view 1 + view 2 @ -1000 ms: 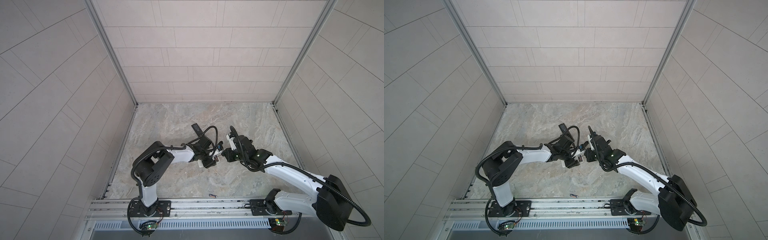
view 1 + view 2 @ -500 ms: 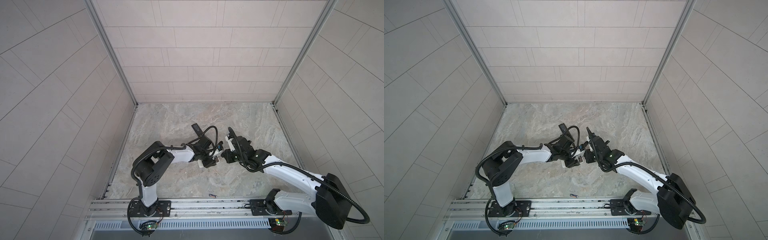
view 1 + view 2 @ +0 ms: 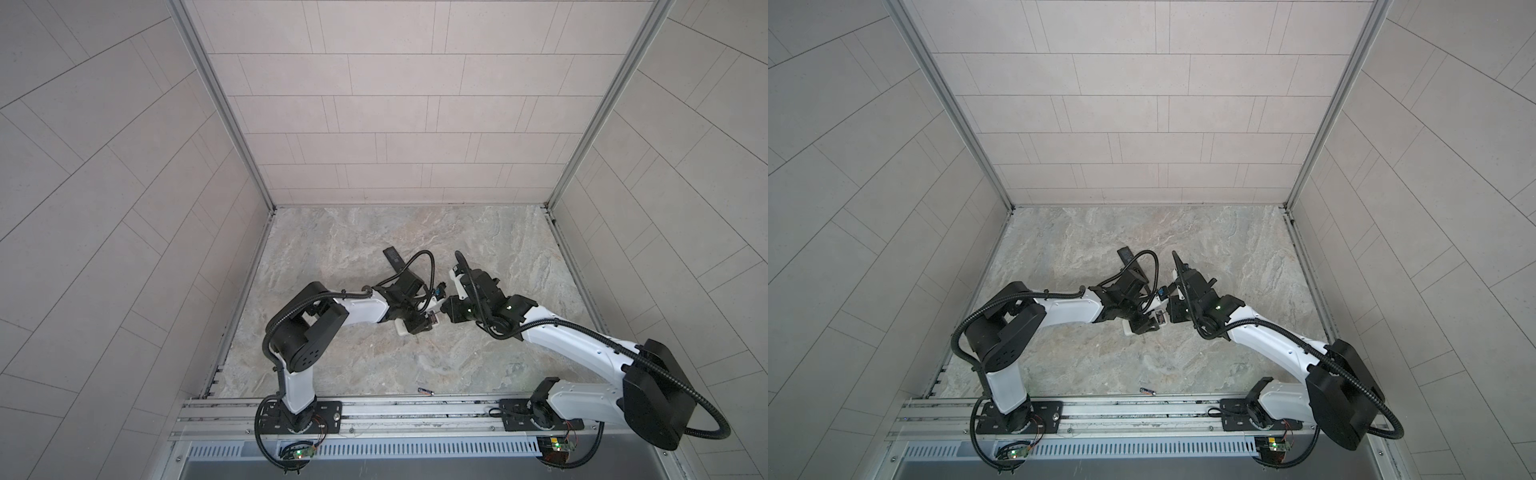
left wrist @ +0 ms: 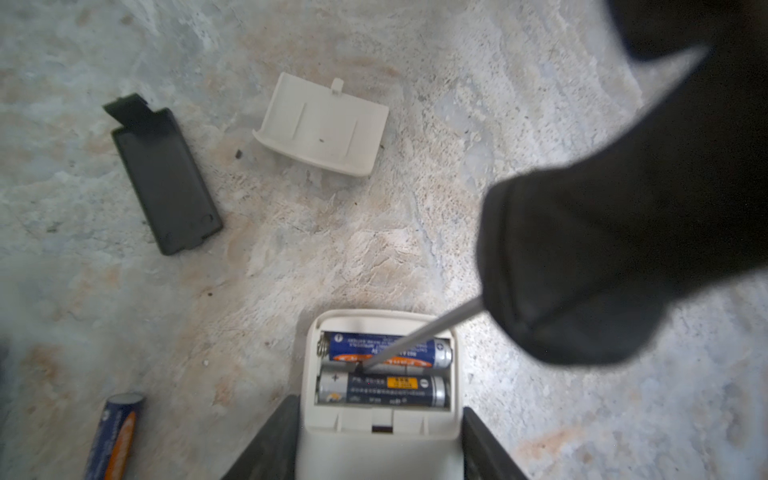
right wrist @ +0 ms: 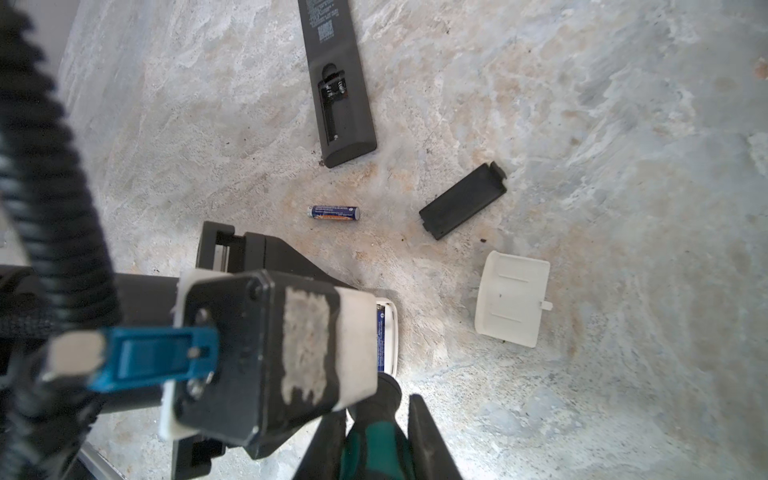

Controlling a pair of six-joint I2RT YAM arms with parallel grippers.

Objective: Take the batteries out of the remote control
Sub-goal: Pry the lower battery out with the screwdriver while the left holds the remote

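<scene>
The left pincer (image 4: 379, 411) is clamping the white remote (image 4: 378, 453), batteries (image 4: 384, 390) sitting just beyond its fingertips (image 4: 278, 436); the right pincer (image 5: 374, 432) is gripping a green-handled screwdriver (image 5: 374, 451).

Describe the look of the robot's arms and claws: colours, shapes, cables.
Both arms, left arm and right arm, have white links between black joint housings, with black ribbed cable hoses looping alongside. The left claw and right claw are black and tapered. A blue plug sits at the left wrist.
</scene>
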